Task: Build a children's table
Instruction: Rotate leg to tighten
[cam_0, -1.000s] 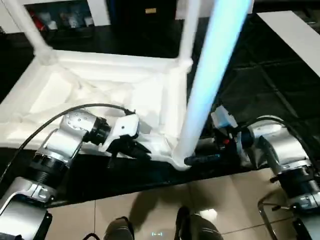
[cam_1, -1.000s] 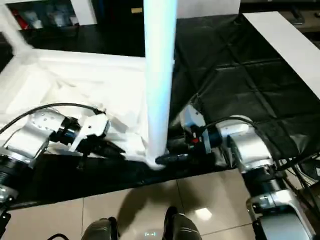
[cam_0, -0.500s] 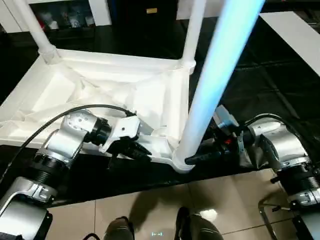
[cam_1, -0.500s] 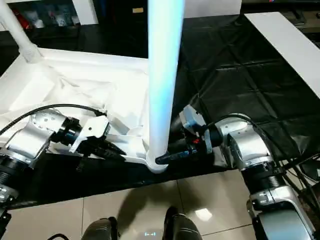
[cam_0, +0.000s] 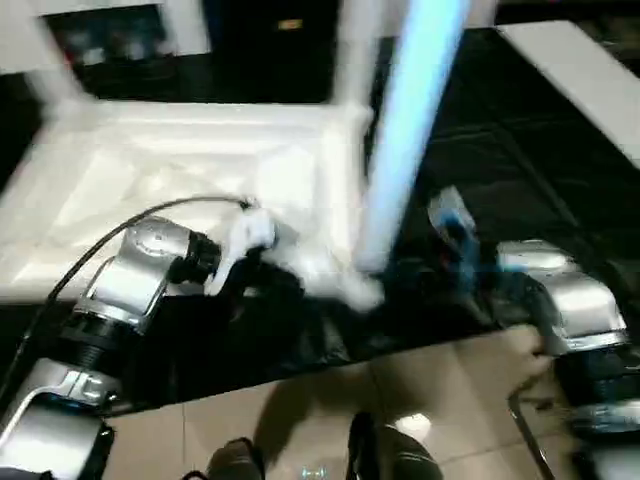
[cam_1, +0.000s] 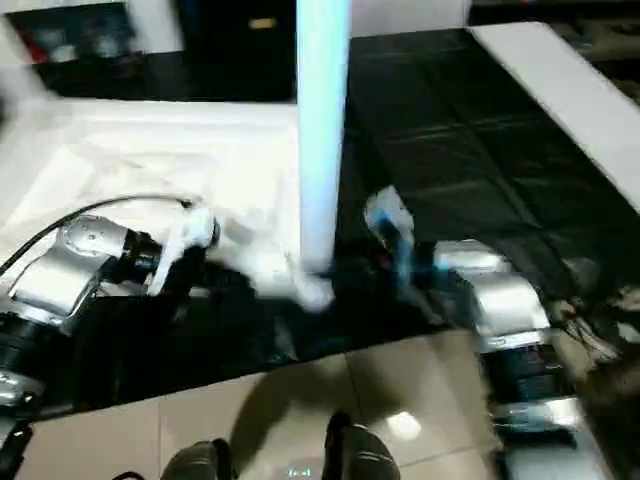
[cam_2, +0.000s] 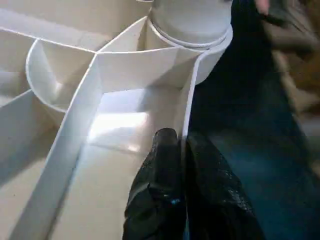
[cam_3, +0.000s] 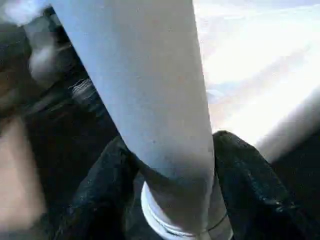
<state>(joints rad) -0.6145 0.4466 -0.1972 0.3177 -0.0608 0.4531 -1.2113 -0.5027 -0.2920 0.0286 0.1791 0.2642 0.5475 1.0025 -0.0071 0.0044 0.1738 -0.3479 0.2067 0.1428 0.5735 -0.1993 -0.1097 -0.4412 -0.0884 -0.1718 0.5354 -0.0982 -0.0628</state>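
The table top (cam_0: 190, 170) lay upside down. The left gripper (cam_2: 182, 150) pinched its rim; the right gripper (cam_3: 170, 165) clasped the leg (cam_1: 322, 130) at five o'clock. Judged next: seat leg firmly.

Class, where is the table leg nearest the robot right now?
The leg stands upright in the tabletop's near right corner socket, between the right gripper's fingers.

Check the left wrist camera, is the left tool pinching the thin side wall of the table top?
Yes, the left tool has one black finger on each side of the table top's thin white edge wall.
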